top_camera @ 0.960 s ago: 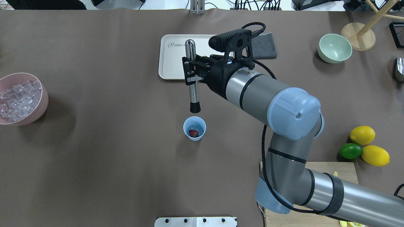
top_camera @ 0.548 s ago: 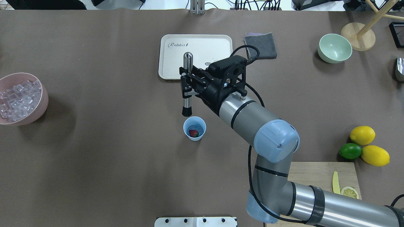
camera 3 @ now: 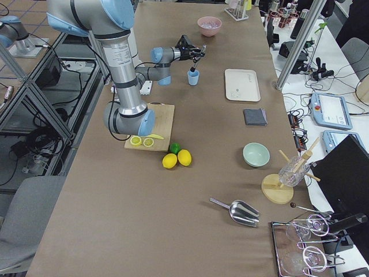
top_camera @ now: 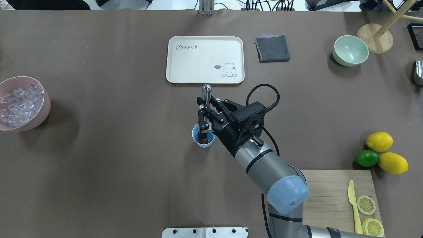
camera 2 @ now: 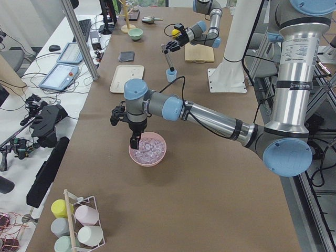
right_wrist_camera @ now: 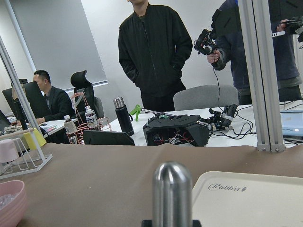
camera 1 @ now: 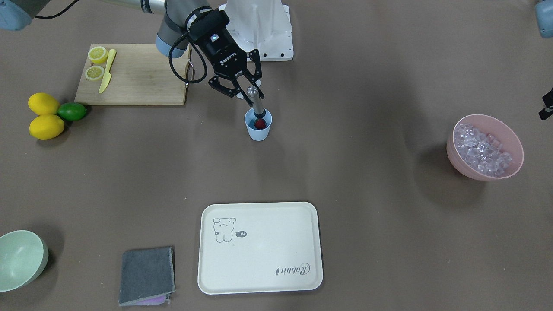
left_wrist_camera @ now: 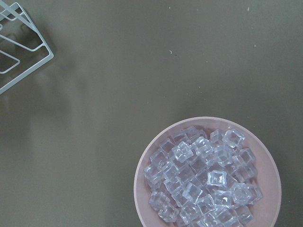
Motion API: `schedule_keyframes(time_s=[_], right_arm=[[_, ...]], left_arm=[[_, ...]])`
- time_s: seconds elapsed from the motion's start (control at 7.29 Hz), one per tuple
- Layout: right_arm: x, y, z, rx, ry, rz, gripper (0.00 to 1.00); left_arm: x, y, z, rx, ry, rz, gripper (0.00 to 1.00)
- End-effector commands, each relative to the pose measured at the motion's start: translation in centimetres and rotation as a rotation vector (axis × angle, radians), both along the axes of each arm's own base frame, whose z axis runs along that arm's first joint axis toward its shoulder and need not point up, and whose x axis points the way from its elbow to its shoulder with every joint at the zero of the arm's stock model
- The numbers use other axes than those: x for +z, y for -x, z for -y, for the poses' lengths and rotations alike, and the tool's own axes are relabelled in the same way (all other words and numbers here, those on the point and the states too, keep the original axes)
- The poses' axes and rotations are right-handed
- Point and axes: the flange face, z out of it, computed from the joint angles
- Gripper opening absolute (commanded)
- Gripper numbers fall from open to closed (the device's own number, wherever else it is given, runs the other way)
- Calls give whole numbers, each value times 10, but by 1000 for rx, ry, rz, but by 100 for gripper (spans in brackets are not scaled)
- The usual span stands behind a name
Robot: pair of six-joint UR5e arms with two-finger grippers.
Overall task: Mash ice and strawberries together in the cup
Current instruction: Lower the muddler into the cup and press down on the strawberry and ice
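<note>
Clamping a steel muddler (top_camera: 206, 91) near its upper end, your right gripper (top_camera: 202, 114) has both fingers closed snug on the rod. The rod stands nearly upright, tilted a little. Below the fingers, the muddler's black tip sits down inside the cup (camera 1: 258, 131), on or just over the strawberry (camera 1: 259, 124); you cannot tell whether it presses. The cup stands upright on the table (top_camera: 115, 165), directly under the gripper. Whether any ice lies in the cup cannot be told, as the tip hides it.

Beyond the fingertips, away from the robot, note the cream tray (top_camera: 205, 56), near but apart, with a grey cloth (top_camera: 272, 48) just beside it. Well off from the gripper, toward the robot's left, sits a pink bowl (top_camera: 44, 109) heaped with the ice (top_camera: 19, 105). Your left gripper (camera 2: 135, 142) hangs just above that bowl, fingers pointing down; how far they are spread you cannot tell.
</note>
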Motion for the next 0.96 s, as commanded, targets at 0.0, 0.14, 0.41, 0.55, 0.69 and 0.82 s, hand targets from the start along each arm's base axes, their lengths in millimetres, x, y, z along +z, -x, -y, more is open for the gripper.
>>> schedule_keyframes(time_s=[0.0,0.14,0.41,0.55,0.69,0.82], right_arm=[[21,13,-2,15,-10,-16,0],[34,23,1,47,2,-30,0],[13,19,2,46,-15,4,0],[5,10,1,57,-42,-6,0],[-16,-8,-4,45,-61,20,0],[-20,-10,-5,39,-70,-7,0]], left_arm=[[-1,1,-1,-3,-3,0,97],[0,2,-2,-2,-2,2,97],[-2,2,-3,-2,-7,1,97],[-2,2,-3,-2,-7,1,97],[-2,2,-3,-2,-7,1,97],[-1,2,-3,-2,-5,2,97]])
